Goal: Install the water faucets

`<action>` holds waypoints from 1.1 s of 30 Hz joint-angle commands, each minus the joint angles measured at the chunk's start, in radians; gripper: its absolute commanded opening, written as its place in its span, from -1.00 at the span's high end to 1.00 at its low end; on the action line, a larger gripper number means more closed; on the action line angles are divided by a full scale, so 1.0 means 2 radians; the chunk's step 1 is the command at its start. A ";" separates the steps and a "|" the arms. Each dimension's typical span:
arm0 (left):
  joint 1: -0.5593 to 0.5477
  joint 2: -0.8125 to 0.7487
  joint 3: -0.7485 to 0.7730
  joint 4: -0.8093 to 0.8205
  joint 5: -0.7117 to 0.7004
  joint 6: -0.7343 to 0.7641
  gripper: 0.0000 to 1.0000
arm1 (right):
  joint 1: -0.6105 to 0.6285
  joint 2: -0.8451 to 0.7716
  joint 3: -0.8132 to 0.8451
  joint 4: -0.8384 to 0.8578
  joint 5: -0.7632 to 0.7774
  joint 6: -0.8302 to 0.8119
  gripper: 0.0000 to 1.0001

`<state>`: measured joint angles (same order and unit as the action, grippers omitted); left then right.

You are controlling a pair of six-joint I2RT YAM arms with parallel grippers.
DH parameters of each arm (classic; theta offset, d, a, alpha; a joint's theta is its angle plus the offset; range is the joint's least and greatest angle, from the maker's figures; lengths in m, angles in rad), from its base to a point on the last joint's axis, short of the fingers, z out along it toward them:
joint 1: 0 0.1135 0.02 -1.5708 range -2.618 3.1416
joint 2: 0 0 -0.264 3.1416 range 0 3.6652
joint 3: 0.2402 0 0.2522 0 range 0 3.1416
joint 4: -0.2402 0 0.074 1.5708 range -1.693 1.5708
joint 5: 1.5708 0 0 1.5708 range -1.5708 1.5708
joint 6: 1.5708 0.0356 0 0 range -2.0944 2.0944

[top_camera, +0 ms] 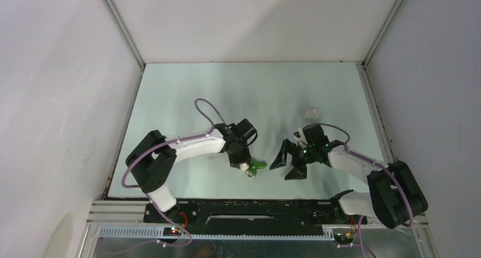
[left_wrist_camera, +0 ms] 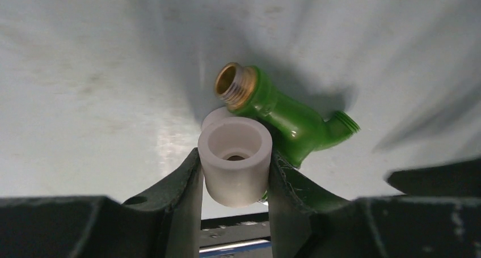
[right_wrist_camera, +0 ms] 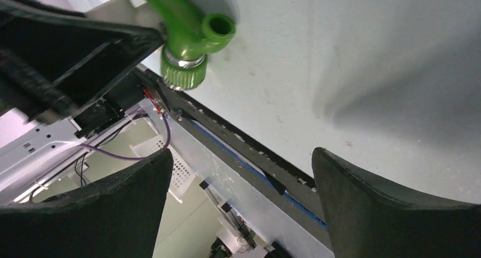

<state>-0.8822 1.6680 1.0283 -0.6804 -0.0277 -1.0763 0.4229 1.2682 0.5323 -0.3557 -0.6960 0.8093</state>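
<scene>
- Grips a white elbow fitting (left_wrist_camera: pixel 235 161) in the left gripper (left_wrist_camera: pixel 235 173), one finger pressed to each side, open socket facing the wrist camera.
- Places the green faucet (left_wrist_camera: pixel 283 119) just behind that fitting, at 1 o'clock from it in the left wrist view, touching or nearly so. Cannot tell whether resting on the table (left_wrist_camera: pixel 85 71) or lifted.
- Seen from above, lies near the table's 6 o'clock edge, between the two grippers.
- Runs its long axis from 11 o'clock to 5 o'clock in the left wrist view, with the brass threaded end (left_wrist_camera: pixel 232 85) at 11 o'clock and the spout (left_wrist_camera: pixel 343 125) branching toward 3 o'clock.
- Shows the ribbed knob (right_wrist_camera: pixel 182 72) toward 6 o'clock in the right wrist view.
- Keeps the right gripper (top_camera: pixel 285 168) spread wide and empty, at 3 o'clock of the faucet from above.
- Judged early: brass thread bare, in no socket. Left to do: line the thread up with a socket and screw it in.
- Leaves a second white fitting (top_camera: pixel 312 113) well apart at 1 o'clock, with no orange faucet in view.
</scene>
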 commanded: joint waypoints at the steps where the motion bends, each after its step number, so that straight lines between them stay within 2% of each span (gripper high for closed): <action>1: -0.012 0.040 -0.028 0.080 0.067 -0.032 1.00 | -0.002 0.019 -0.036 0.124 -0.017 0.053 -0.87; 8: -0.013 0.033 -0.034 0.080 0.055 -0.025 1.00 | -0.013 0.071 -0.039 0.204 -0.002 0.049 -0.84; 17: -0.013 0.042 -0.031 0.083 0.061 -0.023 1.00 | -0.009 0.168 -0.043 0.315 -0.014 0.066 -0.64; 22: -0.013 0.045 -0.032 0.087 0.066 -0.022 1.00 | -0.012 0.189 -0.086 0.468 -0.035 0.129 -0.54; 25: -0.012 0.046 -0.036 0.092 0.067 -0.022 1.00 | -0.010 0.195 -0.103 0.551 -0.053 0.156 -0.42; 28: -0.012 0.048 -0.037 0.096 0.067 -0.019 1.00 | -0.007 0.201 -0.110 0.593 -0.064 0.162 -0.28; 33: -0.012 0.045 -0.038 0.110 0.075 -0.016 1.00 | -0.002 0.231 -0.113 0.666 -0.082 0.174 0.07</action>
<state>-0.8948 1.6989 1.0023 -0.4595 0.1478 -1.1179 0.4053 1.6878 0.3038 0.7719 -0.8356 1.1294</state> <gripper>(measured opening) 0.406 0.518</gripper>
